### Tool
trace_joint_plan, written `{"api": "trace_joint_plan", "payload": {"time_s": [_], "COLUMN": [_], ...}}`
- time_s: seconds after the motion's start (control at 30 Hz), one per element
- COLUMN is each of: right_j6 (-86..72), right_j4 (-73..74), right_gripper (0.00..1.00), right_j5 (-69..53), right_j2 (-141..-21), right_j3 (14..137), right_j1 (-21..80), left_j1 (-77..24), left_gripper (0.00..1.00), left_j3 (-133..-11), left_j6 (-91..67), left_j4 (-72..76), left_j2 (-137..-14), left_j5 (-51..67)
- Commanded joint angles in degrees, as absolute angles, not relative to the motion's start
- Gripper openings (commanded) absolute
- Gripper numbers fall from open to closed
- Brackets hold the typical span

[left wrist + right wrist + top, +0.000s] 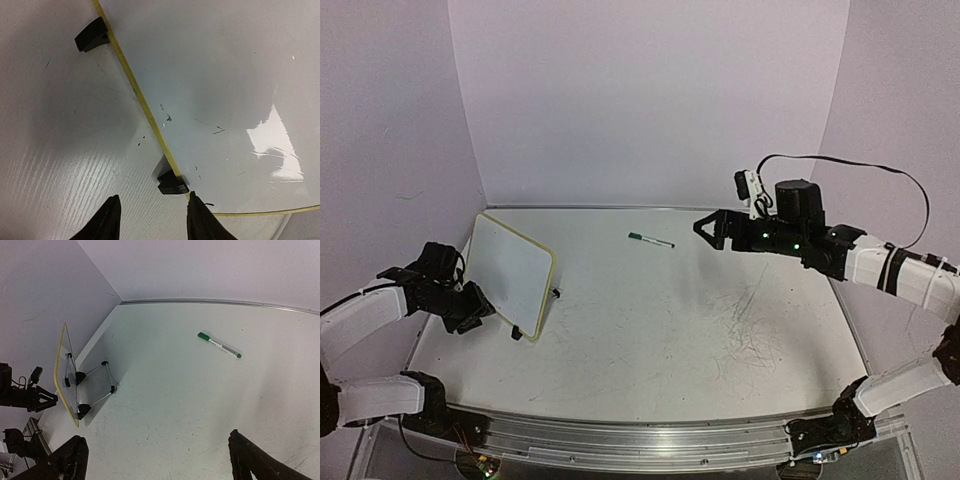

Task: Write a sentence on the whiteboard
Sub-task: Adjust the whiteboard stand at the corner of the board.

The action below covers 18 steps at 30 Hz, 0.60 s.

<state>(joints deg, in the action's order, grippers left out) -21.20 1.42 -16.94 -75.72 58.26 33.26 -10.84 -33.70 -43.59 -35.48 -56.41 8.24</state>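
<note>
The whiteboard [512, 270] stands tilted on its wire stand at the table's left side, its white face blank apart from faint smudges. My left gripper [470, 307] is low beside its near left corner. In the left wrist view the whiteboard [215, 75] fills the right half, and its yellow frame runs diagonally past two black clip feet [172, 183]. The left gripper [152, 220] has its jaws partly apart with only bare table between them, and its right finger [200, 220] is at the board's corner. My right gripper [705, 228] hovers wide open above mid-table. A green pen [651, 239] lies ahead of it.
The right wrist view shows the whiteboard [56, 377] edge-on from behind by the left wall, the green pen [219, 345] lying further right, and the right gripper [155, 460] over scuffed tabletop. White walls enclose the table on three sides.
</note>
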Motion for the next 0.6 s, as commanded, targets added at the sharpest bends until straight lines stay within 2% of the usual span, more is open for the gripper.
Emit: {"api": "trace_joint_plan", "payload": {"time_s": [0.0,0.27,0.57], "right_j6": [-25.6,-28.2,-29.8], "right_j4": [-5.4,-7.1,-8.4], "right_gripper": [0.98,0.98,0.98], "right_j5": [-13.6,-11.2,-11.2], "right_j2": [-76.2,-76.5,-77.9], "right_j3": [56.1,55.8,54.7], "right_j1": [35.2,37.0,39.1], "left_j1": [-12.6,-15.3,-16.0], "left_gripper": [0.39,0.20,0.16], "left_j3": [-31.5,-28.1,-26.1], "left_j6": [-46.9,-49.7,-50.7], "left_j4": [-33.1,-23.1,-15.6], "left_j2": [-58.6,-64.3,-67.5], "left_j5": [5.4,5.8,6.0]}}
